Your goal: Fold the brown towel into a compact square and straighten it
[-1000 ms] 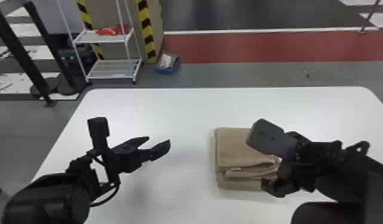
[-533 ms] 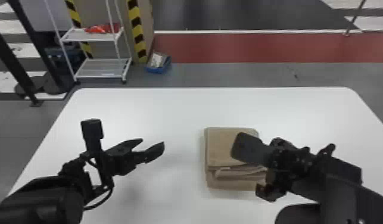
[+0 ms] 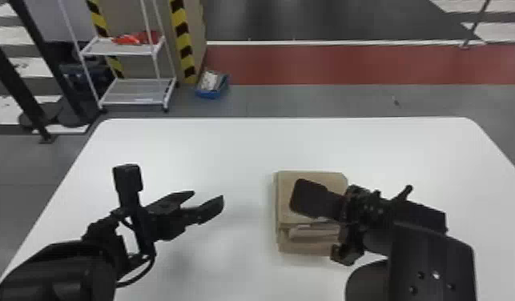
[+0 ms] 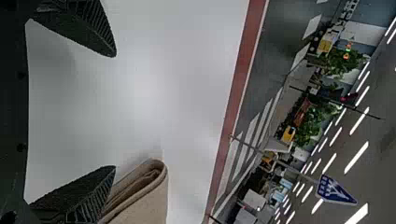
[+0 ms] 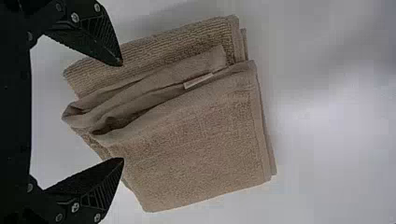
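1. Nearest, the left arm [image 3: 56, 272] comes in over the bench [image 3: 228, 148] toward its left edge, and the right arm [image 3: 432, 260] comes in on the side of its right edge.
2. The left tool [image 3: 208, 195] hangs over the bench between the left edge and the towel, well apart from the towel. Its two fingers stand wide, as the left wrist view also shows.
3. The right tool [image 3: 348, 250] is over the towel's near right part. In the right wrist view its fingers are spread wide, one tip over the towel and the other at its side; whether they touch the cloth, I cannot tell.
4. The brown towel [image 3: 286, 200] lies flat on the bench, roughly midway between the left and right edges and well short of the far edge. It is folded into a thick, squarish pad. On the near side a ribbed lower layer [image 5: 187, 42] sticks out past the top layer, with a rumpled fold and a small pale tag [image 5: 198, 80] between them.
5. Past the far left corner of the bench stand a white rack [image 3: 136, 86] with red items [image 3: 136, 38] on its upper shelf and a yellow-and-black striped post [image 3: 184, 44].
6. Near that post, a blue bin [image 3: 212, 94] sits on the grey floor [image 3: 308, 100].
7. Farther off, beyond the far edge, runs a red floor strip [image 3: 328, 64].
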You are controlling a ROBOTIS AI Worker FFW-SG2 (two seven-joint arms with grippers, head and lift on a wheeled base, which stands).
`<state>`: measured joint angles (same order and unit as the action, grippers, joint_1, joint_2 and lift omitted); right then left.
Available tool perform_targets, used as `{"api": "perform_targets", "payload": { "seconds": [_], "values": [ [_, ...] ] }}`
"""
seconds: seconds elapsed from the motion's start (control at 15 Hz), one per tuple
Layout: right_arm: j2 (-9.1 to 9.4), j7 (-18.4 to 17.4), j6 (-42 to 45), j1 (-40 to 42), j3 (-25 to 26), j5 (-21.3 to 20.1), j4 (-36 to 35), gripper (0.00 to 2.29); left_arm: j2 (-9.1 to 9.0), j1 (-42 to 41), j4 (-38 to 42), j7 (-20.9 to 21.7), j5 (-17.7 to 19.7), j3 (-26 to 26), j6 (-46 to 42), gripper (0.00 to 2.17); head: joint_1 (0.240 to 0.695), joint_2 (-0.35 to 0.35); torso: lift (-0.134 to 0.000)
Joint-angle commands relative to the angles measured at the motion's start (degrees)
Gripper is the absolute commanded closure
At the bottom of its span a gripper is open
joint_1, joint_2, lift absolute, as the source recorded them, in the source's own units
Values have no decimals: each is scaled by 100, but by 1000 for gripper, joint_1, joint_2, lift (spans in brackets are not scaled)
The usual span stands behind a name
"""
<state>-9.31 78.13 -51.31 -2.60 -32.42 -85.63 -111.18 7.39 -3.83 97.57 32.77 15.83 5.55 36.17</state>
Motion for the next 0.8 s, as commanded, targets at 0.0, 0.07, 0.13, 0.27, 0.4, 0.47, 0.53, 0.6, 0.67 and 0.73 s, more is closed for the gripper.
{"api": "perform_targets", "payload": {
  "seconds": [0.0, 0.07, 0.13, 0.27, 0.4, 0.47, 0.53, 0.6, 0.67, 0.73],
  "values": [
    [131, 19, -33, -162, -90, -15, 211, 188, 9, -12, 17, 2, 0, 8, 0, 16, 695, 52, -124],
    [166, 19, -50, -197, -116, -50, 290, 188, 9, -30, 17, 2, 0, 8, 0, 16, 695, 55, -124],
    [201, 19, -50, -241, -133, -68, 369, 188, 17, -30, 17, 10, 8, 8, 0, 16, 695, 60, -124],
    [254, 19, -33, -285, -133, -94, 483, 188, 44, -48, 17, 10, 17, 8, 0, 16, 695, 66, -124],
    [324, 19, -33, -320, -142, -112, 545, 221, 52, -65, 17, 19, 17, 8, 0, 16, 695, 71, -124],
    [350, 19, -33, -320, -142, -120, 554, 292, 52, -74, 17, 28, 17, 8, 0, 16, 695, 73, -124],
    [368, 19, -33, -320, -142, -147, 554, 383, 52, -74, 17, 28, 17, 8, 0, 16, 695, 75, -124],
    [386, 19, -33, -320, -142, -156, 545, 410, 61, -74, 17, 28, 17, 8, 0, 16, 695, 78, -124],
    [394, 19, -50, -320, -142, -156, 519, 481, 61, -74, 25, 28, 26, 17, 0, 16, 695, 80, -124],
    [403, 19, -50, -303, -151, -156, 492, 579, 70, -74, 34, 28, 26, 25, 0, 16, 695, 82, -124]
  ]
}}
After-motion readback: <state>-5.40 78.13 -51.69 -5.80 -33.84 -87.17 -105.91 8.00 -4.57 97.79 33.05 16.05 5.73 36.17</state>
